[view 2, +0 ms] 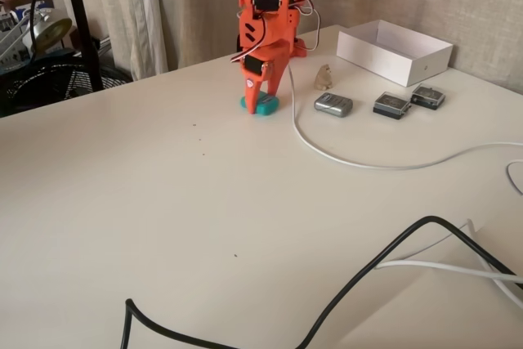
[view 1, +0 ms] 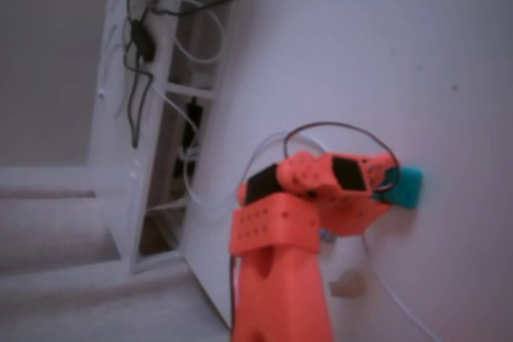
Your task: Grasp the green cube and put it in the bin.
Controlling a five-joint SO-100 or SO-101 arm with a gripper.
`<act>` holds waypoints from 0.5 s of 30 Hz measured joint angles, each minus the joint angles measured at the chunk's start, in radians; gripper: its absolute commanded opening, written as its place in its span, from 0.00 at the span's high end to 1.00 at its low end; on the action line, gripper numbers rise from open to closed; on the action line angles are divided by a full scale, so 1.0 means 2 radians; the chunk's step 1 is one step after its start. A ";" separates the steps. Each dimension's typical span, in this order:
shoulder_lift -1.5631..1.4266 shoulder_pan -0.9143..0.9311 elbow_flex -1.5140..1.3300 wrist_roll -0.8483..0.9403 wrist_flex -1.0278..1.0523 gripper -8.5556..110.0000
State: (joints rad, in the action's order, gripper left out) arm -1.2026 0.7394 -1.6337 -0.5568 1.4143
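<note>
Gripper [view 2: 260,100] down over green cube [view 2: 263,106] on table [view 2: 163,202], fingers straddling; pinch or gap unclear. Squeeze squarely, then lift toward bin [view 2: 392,51], beyond grey pads [view 2: 333,105].

arm: orange, reaching steeply down | hand [view 2: 260,97]: at table level, fingers astride a block

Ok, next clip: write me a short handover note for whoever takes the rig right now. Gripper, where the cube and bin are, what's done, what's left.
Gripper: down at the table, fingers either side of the green cube; the pictures don't settle whether it has closed yet.
Green cube: on the table under the gripper, not lifted.
Bin: the white open box, to the right of the arm in that fixed view, apart from the cube; no cube inside.
Done: the approach to the cube.
Left: secure the grasp, lift, carry to the box, release.
</note>
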 measured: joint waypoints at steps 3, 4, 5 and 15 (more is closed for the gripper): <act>0.000 0.000 0.000 0.000 0.000 1.00; 0.000 0.000 0.000 0.001 0.000 1.00; 0.000 -0.001 0.000 0.005 0.000 1.00; -0.056 -0.041 0.048 0.090 -0.091 1.00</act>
State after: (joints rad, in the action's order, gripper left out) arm -1.3146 0.6581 -1.5370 -0.3774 1.2318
